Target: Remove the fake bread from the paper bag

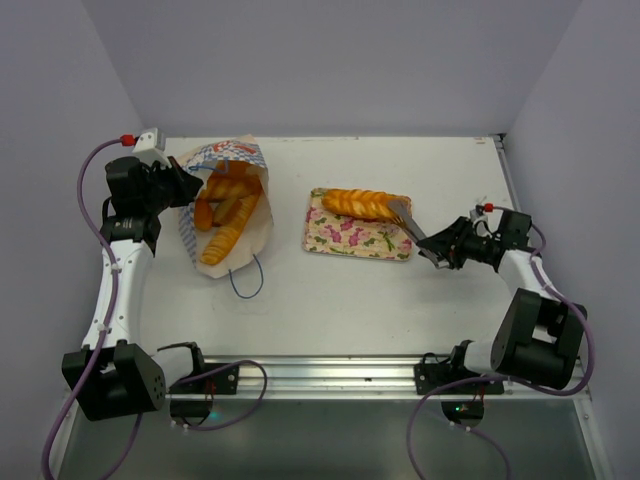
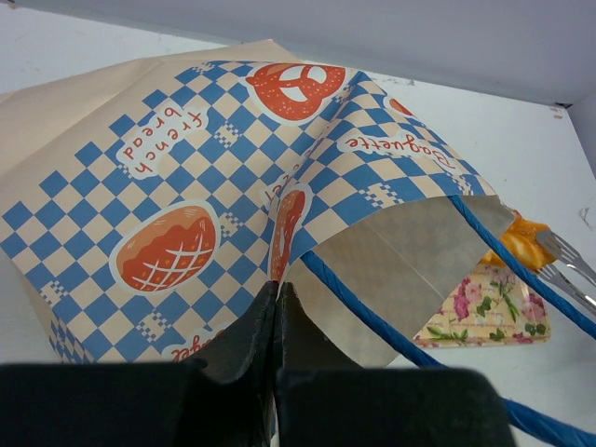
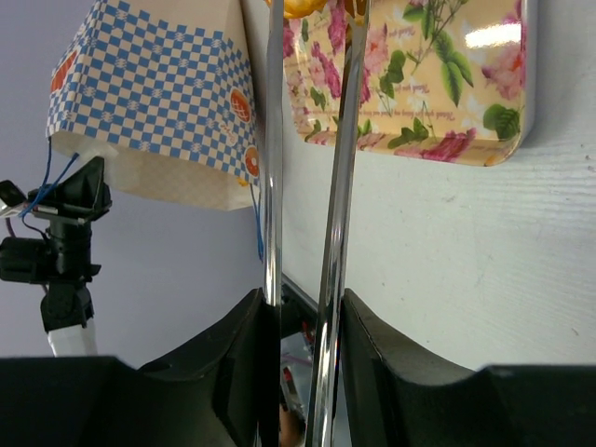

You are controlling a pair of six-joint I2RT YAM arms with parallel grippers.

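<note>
The tan paper bag with blue-checked sides (image 1: 228, 158) lies at the far left of the white table (image 1: 330, 300). Glossy toy breads (image 1: 222, 240) sit inside it, its thin cord handle (image 1: 245, 282) lies on the near side, and the left gripper (image 1: 197, 188) pinches its left rim. Well to its right, mid-table, sits the floral rectangular tray (image 1: 350, 240) with a braided toy loaf (image 1: 365, 203) along its far side. Right of the tray, the right gripper (image 1: 440, 252) clasps slim metal tongs (image 1: 405, 213), which reach left to the loaf's right end.

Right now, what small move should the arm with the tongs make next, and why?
Probably lift the tongs clear of the braided loaf and swing toward the paper bag: that loaf already lies on the tray, while more breads lie in the bag's open mouth.
</note>
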